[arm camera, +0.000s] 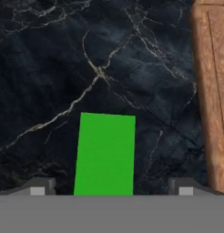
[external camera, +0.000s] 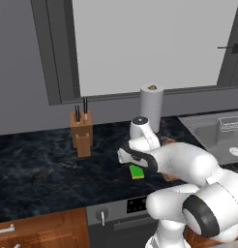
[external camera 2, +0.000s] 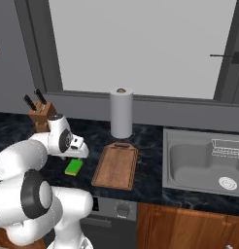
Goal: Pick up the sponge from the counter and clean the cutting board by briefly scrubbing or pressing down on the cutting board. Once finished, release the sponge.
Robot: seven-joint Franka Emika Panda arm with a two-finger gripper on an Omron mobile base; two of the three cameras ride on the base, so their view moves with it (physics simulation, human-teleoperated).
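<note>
Sponge (arm camera: 105, 154), one only, lay flat on the counter (arm camera: 50, 68) with its bright green face up, just to the left of the cutting board (arm camera: 214, 91) and apart from it by a strip of dark marble. In the right base view the same sponge (external camera 2: 74, 167) sat near the front edge of the worktop, its yellow layer showing along the side, while the single reddish-brown board (external camera 2: 115, 166) stretched from near to far beside it, bare of any load. The gripper (arm camera: 111, 186) hung directly above the sponge, released, its two fingertips (arm camera: 38, 187) standing wide on either side of the green block and touching nothing that could be seen. That spread looked chosen to straddle the sponge's short width, so the pose read either as an approach to a grasp or as a let-go; which of the two could not be told from this moment alone. Since the sponge rested on marble and not on wood, the board appeared not to be under it.

Farther back stood one white paper towel roll (external camera 2: 121, 113) just beyond the board's far end, one tan knife block (external camera: 81, 130) with two dark handles to the left, and one steel sink (external camera 2: 204, 163) well to the right.
</note>
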